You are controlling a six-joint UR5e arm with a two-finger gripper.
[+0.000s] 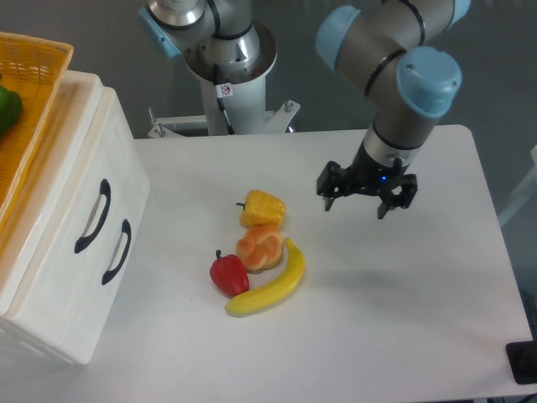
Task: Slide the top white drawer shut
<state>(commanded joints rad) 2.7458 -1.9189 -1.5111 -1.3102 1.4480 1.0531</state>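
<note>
The white cabinet [63,252] stands at the table's left edge. Its top white drawer [84,180] sits flush with the cabinet front, its curved black handle [94,216] facing right. The lower drawer front has its own black handle [117,251]. My gripper [366,200] hangs over the right half of the table, far from the cabinet. Its black fingers [329,195] are spread, pointing down, with nothing between them, so it is open.
An orange woven basket [33,92] with a green item [7,111] sits on the cabinet. A yellow pepper [262,207], an orange pastry [260,248], a red pepper [228,274] and a banana [270,288] lie mid-table. The robot base [222,75] stands behind.
</note>
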